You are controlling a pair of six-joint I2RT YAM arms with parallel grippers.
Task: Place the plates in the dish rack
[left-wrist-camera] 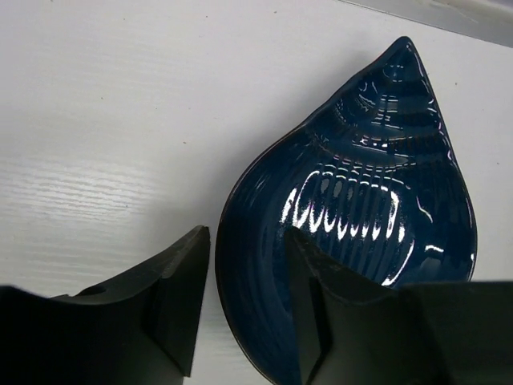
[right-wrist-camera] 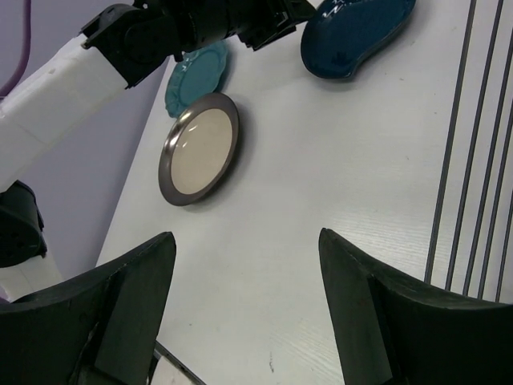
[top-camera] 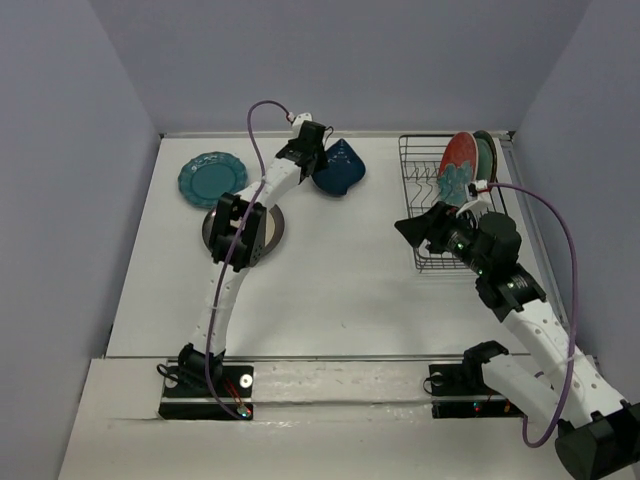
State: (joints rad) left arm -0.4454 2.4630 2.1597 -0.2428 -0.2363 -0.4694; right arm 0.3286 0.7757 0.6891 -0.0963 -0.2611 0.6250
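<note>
The navy teardrop plate point(top-camera: 340, 168) lies flat at the back middle of the table. My left gripper point(top-camera: 312, 150) is open at its left rim. In the left wrist view one finger is over the table and the other over the inside of the navy plate point(left-wrist-camera: 361, 192), so the left gripper point(left-wrist-camera: 244, 301) straddles the rim with a gap. The scalloped teal plate point(top-camera: 211, 178) and the cream brown-rimmed plate point(top-camera: 268, 228) lie flat at the left. The black wire dish rack point(top-camera: 428, 185) holds the red-and-teal floral plate point(top-camera: 458, 165) upright, with a greenish plate point(top-camera: 486, 152) behind it. My right gripper point(top-camera: 425, 228) is open and empty beside the rack.
The right wrist view has the right gripper point(right-wrist-camera: 244, 265) over bare table, the cream plate point(right-wrist-camera: 200, 148), teal plate point(right-wrist-camera: 196, 76), navy plate point(right-wrist-camera: 357, 32) and left arm point(right-wrist-camera: 120, 48) beyond, and rack wires point(right-wrist-camera: 465, 160) at right. The left arm covers part of the cream plate.
</note>
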